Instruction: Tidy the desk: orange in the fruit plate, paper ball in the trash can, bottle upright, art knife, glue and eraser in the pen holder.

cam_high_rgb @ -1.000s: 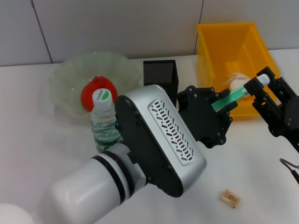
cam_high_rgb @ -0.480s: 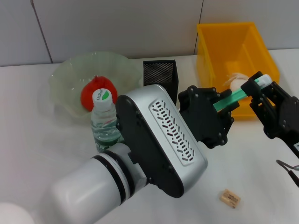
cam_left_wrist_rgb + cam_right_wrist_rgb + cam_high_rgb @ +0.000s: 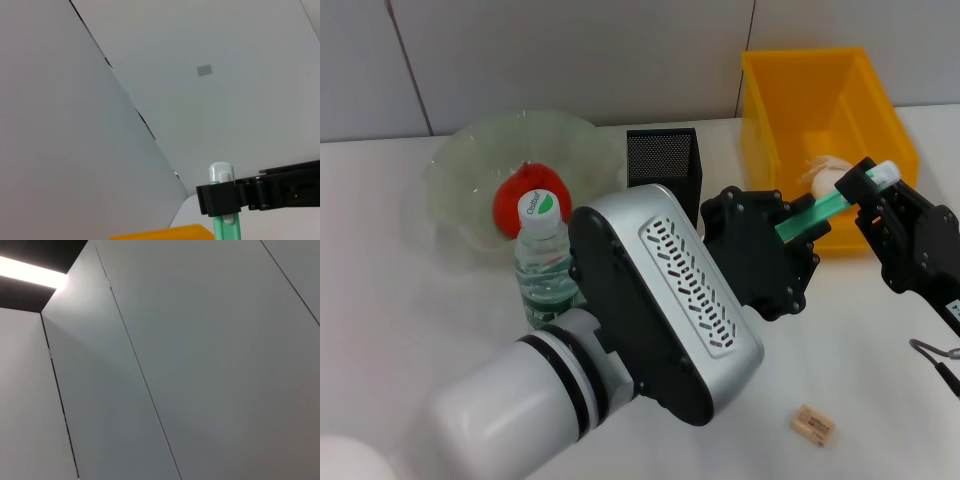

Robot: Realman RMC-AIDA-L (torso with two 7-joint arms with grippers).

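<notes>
A green glue stick (image 3: 815, 212) with a whitish cap hangs in the air in front of the yellow trash can (image 3: 820, 90). My left gripper (image 3: 788, 228) is shut on its lower end. My right gripper (image 3: 865, 185) is shut on it just below the cap, as the left wrist view shows (image 3: 226, 220). The orange (image 3: 525, 205) lies in the glass fruit plate (image 3: 470, 150). The bottle (image 3: 542, 255) stands upright in front of the plate. The paper ball (image 3: 825, 172) lies in the trash can. The eraser (image 3: 812, 425) lies on the table at the front right. The black mesh pen holder (image 3: 662, 160) stands behind my left arm.
My left arm (image 3: 660, 300) fills the front middle and hides the table beneath it. A black cable loop (image 3: 938, 358) lies at the right edge. The right wrist view shows only wall panels and a bright ceiling light.
My right gripper has shifted slightly left and down along the glue stick. The left gripper and the stick have hardly moved.
</notes>
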